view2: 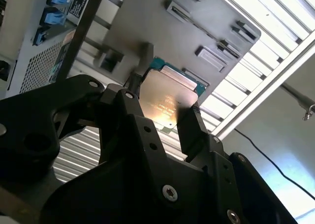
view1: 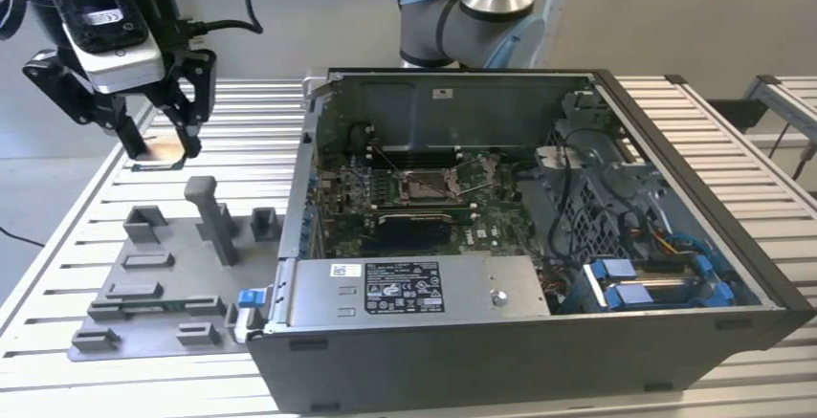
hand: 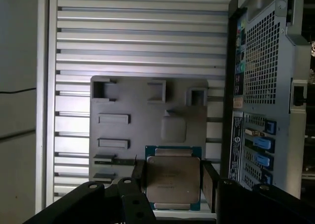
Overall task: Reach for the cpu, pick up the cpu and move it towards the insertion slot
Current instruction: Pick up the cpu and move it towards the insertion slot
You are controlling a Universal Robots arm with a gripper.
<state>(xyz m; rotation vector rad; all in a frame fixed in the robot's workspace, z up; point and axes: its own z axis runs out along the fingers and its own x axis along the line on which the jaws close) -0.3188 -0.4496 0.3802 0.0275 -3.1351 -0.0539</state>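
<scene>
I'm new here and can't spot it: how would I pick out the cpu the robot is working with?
Find the open computer case; on the exterior view's left of it the black tool hangs by a grey fixture plate. The cpu is the thin square chip clamped in that tool, silvery-faced with a green edge, unlike the plate's grey plastic blocks.

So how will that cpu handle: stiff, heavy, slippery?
Probably stiff: the cpu looks flat and unbent, held by two edges in the gripper. Likely light: thin and far smaller than the gripper. Possibly slippery: its metal face shines in the second wrist view, so it might slide.
</scene>
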